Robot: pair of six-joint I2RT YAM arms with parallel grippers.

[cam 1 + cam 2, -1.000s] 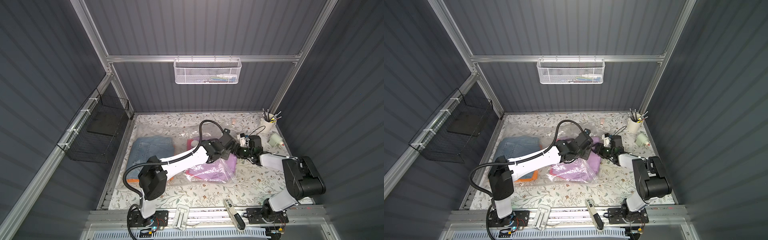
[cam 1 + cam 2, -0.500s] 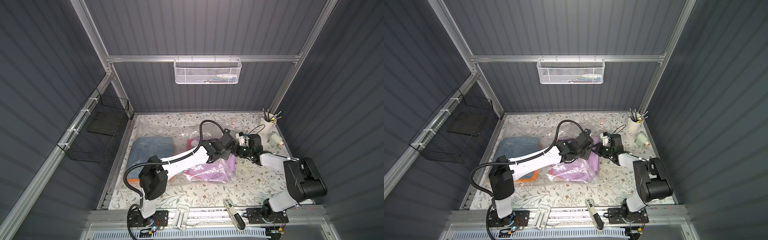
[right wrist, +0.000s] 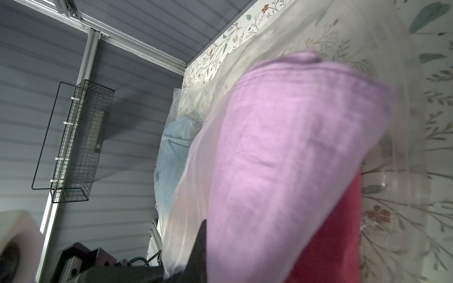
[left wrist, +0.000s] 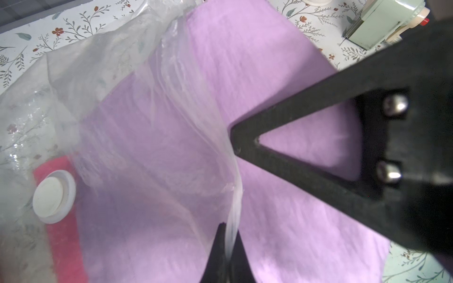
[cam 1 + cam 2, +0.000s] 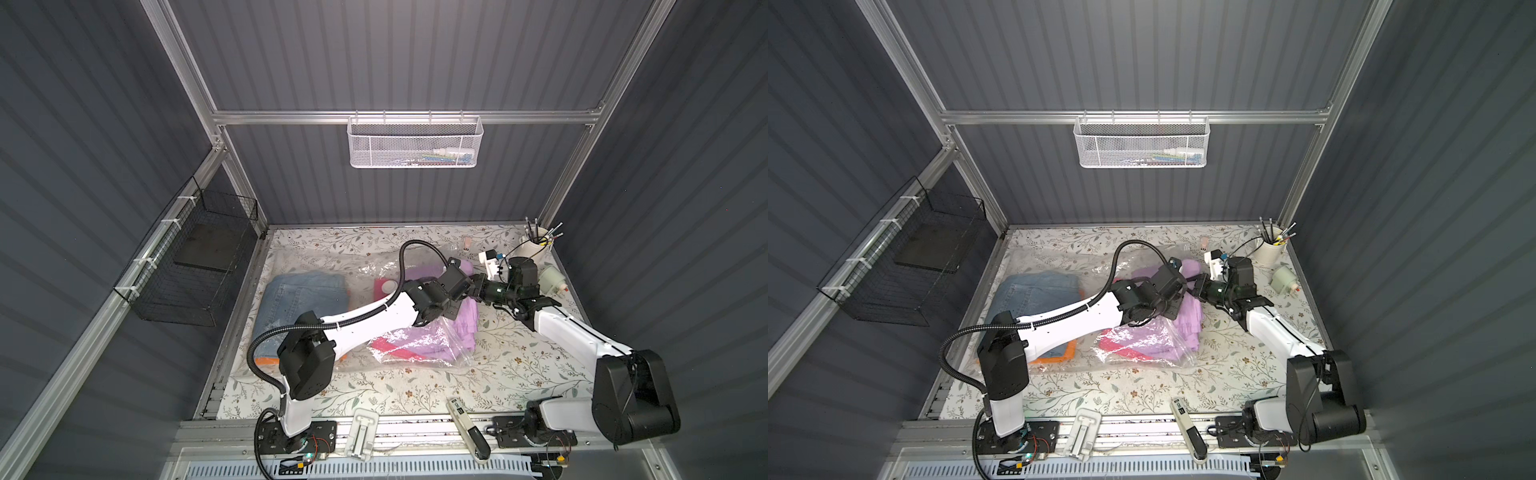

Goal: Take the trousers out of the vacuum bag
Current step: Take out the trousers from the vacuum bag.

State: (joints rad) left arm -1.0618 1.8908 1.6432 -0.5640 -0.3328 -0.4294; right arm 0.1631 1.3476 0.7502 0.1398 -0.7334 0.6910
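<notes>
At 9 o'clock, off the floral table (image 5: pixel 519 365), a black wire basket (image 5: pixel 195 266) hangs on the side wall. The vacuum bag (image 5: pixel 332 259), clear and crinkled, spreads over the table from 9 o'clock to the centre, its mouth facing 3 o'clock. Inside its 9 o'clock end the denim trousers (image 5: pixel 305 295) lie folded on the orange trousers (image 5: pixel 266 360), of which only an edge shows toward 7 o'clock. At the centre the bag's round white valve (image 5: pixel 389 286) sits over the hot pink trousers (image 5: pixel 382 345). The lilac trousers (image 5: pixel 467 322) lie on top of those, partly under the film and partly out of the mouth toward 3 o'clock. The left gripper (image 4: pixel 226 247) is closed tight on the film's edge at the mouth, which stands raised above the lilac cloth. The right gripper (image 4: pixel 234 142), reaching in from 3 o'clock, has its jaws drawn together to a point right at that same edge; whether it nips film or cloth I cannot tell. At 2 o'clock a pale green gadget (image 5: pixel 550 279) lies near a white cup (image 5: pixel 534 249) of pens at 1 o'clock.
</notes>
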